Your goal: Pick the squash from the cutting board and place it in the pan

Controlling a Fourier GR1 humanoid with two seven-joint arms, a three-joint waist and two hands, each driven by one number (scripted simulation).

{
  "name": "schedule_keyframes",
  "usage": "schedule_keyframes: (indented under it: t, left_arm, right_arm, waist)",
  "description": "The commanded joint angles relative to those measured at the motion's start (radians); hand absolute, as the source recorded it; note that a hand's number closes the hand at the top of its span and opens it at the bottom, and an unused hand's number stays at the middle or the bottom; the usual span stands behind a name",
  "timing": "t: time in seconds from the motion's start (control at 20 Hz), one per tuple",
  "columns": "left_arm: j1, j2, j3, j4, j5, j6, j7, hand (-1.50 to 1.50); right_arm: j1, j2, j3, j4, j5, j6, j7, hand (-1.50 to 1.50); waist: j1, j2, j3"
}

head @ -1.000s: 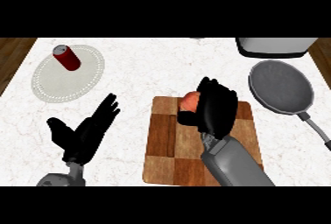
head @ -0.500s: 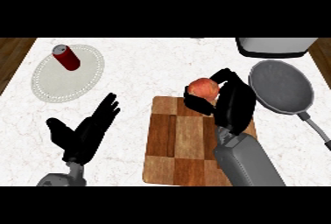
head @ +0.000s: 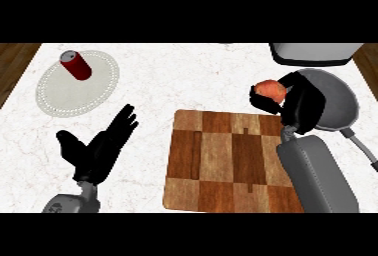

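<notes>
My right hand is curled round the orange-red squash and holds it above the counter at the left rim of the grey pan. The hand's back covers part of the pan's left side. The checkered wooden cutting board lies below and left of the hand, with nothing on it; my right forearm crosses its right edge. My left hand rests open at the lower left, fingers pointing up and to the right.
A red can stands on a white round placemat at the upper left. A pale box-shaped appliance sits at the back right, just beyond the pan. The pan's handle runs down to the right.
My right hand has lifted the squash off the cutting board and carried it up and to the right, to the pan's left rim. The left hand has not moved.
</notes>
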Motion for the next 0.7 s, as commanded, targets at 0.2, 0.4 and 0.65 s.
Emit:
schedule_keyframes:
  t: [0.2,0.4,0.65]
  left_arm:
    - [0.048,-0.013,-0.014,-0.013,-0.027,-0.016,-0.051,0.0]
    - [-0.004,-0.021,0.003,0.019,-0.012,-0.023,-0.031,0.0]
    - [0.003,-0.003,0.003,-0.031,0.003,-0.039,0.022,0.0]
  right_arm:
    - [-0.135,-0.145,-0.201,0.337,-0.05,-0.251,-0.153,1.5]
    - [-0.118,-0.194,-0.279,0.464,-0.163,-0.382,-0.299,1.5]
    - [-0.197,-0.25,-0.367,0.66,-0.327,-0.441,-0.544,1.5]
  waist:
    - [0.018,0.005,0.001]
    - [0.011,0.006,0.001]
    - [0.035,0.012,0.004]
